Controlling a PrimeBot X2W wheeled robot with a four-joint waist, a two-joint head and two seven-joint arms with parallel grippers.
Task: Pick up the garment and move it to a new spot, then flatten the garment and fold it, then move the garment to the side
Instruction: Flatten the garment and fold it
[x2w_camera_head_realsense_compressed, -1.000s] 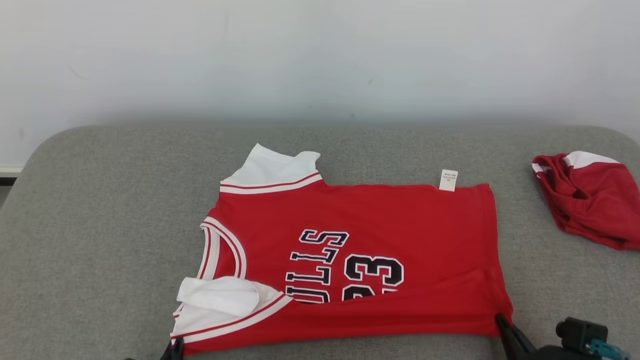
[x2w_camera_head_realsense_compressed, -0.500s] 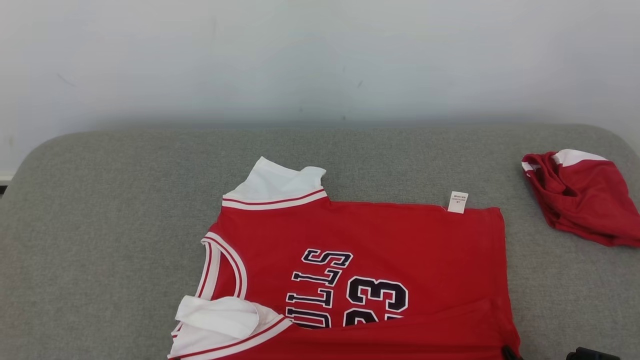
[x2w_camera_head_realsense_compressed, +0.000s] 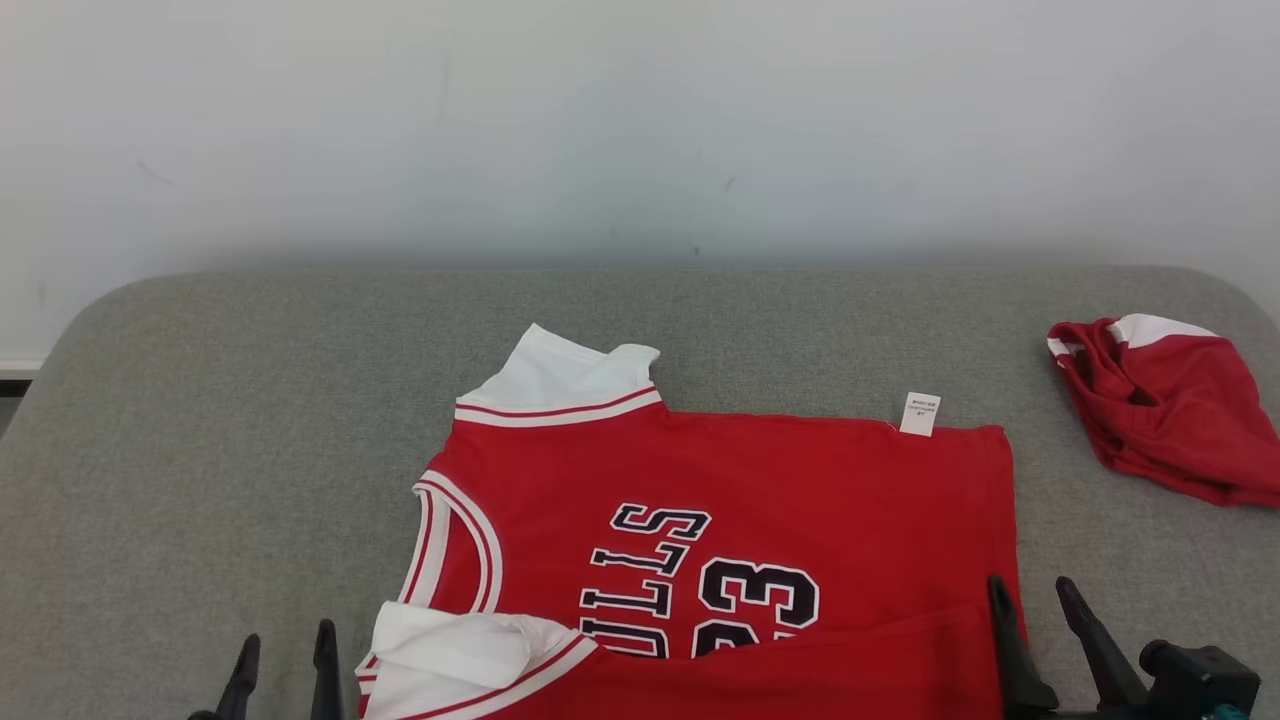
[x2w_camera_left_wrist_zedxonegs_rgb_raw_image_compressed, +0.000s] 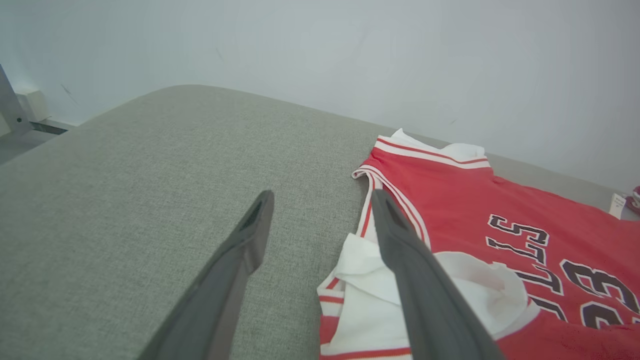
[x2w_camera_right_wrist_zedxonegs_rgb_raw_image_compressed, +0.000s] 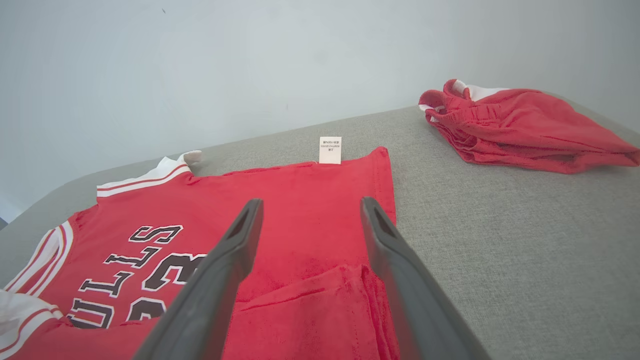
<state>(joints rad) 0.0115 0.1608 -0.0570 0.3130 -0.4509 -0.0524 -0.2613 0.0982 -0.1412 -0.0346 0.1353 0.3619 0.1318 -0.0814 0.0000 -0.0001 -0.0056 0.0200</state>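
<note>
Both the left gripper (x2w_camera_head_realsense_compressed: 285, 650) and right gripper (x2w_camera_head_realsense_compressed: 1029, 590) stand spread, empty. Red-and-white fabric jersey (x2w_camera_head_realsense_compressed: 760, 470) appears mid-fold; next calls for pinching its edges.

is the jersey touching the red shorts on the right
Apart. The head view shows a strip of bare grey cushion between the jersey and the shorts.

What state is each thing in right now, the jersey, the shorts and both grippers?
Red jersey: spread flat on the grey cushion, near edge folded over the print.
Red shorts: crumpled in a heap, apart from the jersey.
Left gripper: jaws open, empty.
Right gripper: jaws open, empty.
</note>
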